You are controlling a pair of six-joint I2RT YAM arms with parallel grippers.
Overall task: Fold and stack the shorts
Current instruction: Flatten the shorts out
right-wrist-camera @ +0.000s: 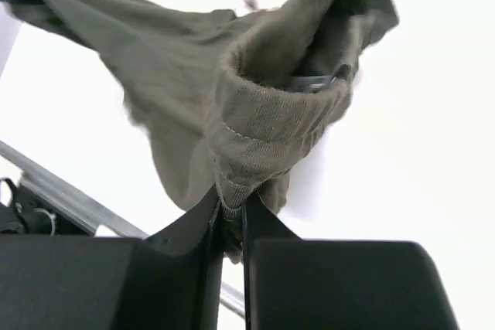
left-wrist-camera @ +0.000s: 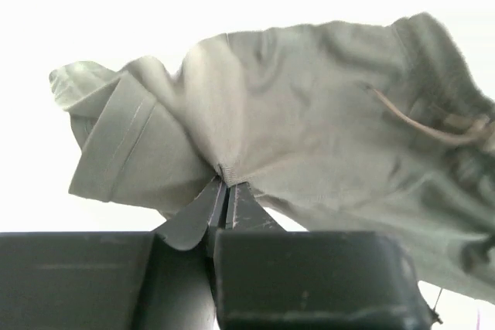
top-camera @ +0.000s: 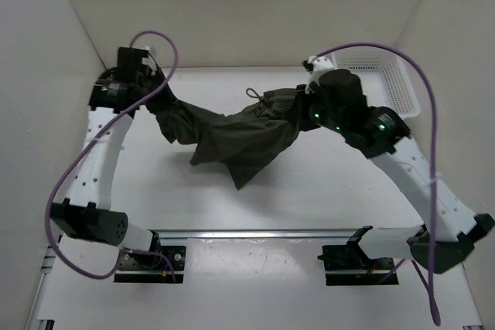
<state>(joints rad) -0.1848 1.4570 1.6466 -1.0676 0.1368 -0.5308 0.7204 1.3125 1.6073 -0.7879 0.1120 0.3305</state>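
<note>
Aloft: olive shorts point(top-camera: 240, 141) held at both ends

Only the top view shows them sagging mid-frame between the arms, a white mesh basket point(top-camera: 390, 83) at upper right. The left gripper point(left-wrist-camera: 225, 185) pinches a fold of them in its wrist view; the right gripper point(right-wrist-camera: 229, 205) clamps the ribbed waistband point(right-wrist-camera: 271, 125).

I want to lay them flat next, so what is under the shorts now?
The shorts hang between the left gripper and right gripper over the white table. Bare tabletop shows around them; the patch directly beneath the fabric is covered.
</note>
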